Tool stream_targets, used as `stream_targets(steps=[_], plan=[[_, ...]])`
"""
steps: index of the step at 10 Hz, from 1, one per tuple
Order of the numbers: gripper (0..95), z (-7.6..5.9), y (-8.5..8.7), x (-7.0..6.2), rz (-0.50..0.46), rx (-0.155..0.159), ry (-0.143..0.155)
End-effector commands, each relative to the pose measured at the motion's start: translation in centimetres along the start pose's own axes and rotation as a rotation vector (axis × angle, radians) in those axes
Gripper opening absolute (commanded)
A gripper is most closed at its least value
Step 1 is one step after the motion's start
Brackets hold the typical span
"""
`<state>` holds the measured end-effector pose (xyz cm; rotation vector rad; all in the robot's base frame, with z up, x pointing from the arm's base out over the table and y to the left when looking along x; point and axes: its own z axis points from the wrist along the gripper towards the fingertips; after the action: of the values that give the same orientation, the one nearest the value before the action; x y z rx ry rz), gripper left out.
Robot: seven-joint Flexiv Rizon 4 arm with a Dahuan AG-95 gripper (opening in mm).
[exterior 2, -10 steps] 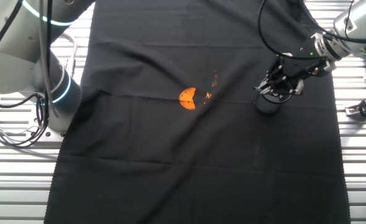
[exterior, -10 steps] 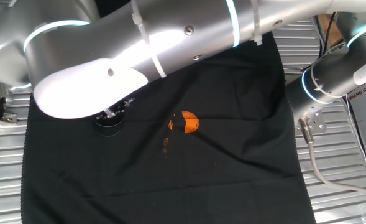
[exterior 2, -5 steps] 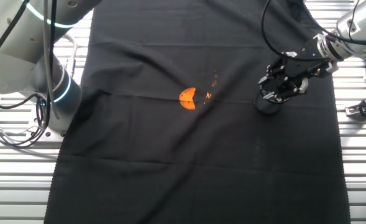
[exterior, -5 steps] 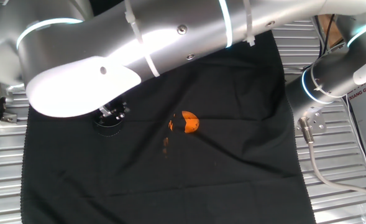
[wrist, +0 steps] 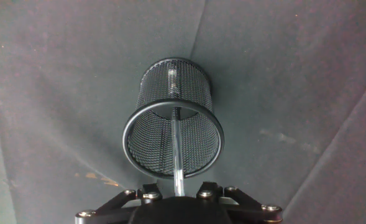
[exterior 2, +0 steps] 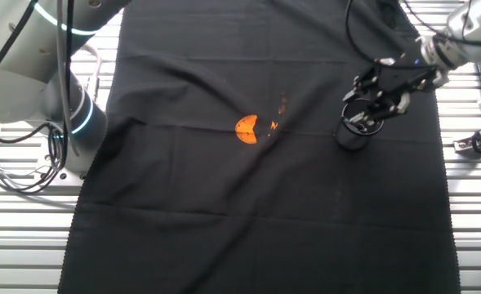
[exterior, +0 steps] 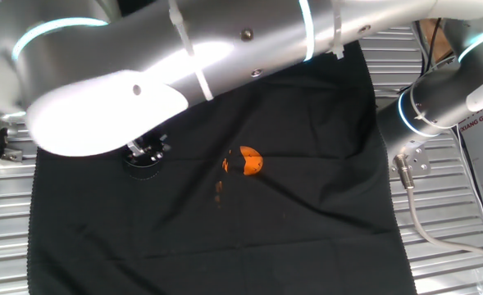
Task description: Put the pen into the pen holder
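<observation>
Surface: black cloth (exterior 2: 248, 212) over a ribbed metal table (exterior 2: 28, 245). Flat orange marks are on the cloth, well apart from the pen holder (wrist: 172, 124).
Pen holder: black mesh cup, upright.
Pen (wrist: 177, 146): long axis near vertical, lower end inside the holder, upper end rising toward the gripper (exterior 2: 376, 102).
Gripper: directly above the holder; finger spread cannot be told.

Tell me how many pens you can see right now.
1. The pen stands nearly upright inside the mesh pen holder, its top end near the gripper. In both fixed views the arm and gripper hide it; none lies on the black cloth.
</observation>
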<state>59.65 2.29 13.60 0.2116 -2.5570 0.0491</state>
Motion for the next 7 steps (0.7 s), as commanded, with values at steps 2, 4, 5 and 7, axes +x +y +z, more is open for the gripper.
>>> stream_targets(steps=[2, 4, 5, 7], plan=[[19.0, -3.1, 0.6, 1.1, 0.023, -0.011, -0.037], [0.0, -4.0, 1.7, 2.3, 0.051, -0.009, -0.119], [0.0, -4.2, 2.0, 2.7, 0.056, -0.017, -0.14], [0.0, -4.5, 2.6, 3.4, 0.066, -0.023, -0.186]])
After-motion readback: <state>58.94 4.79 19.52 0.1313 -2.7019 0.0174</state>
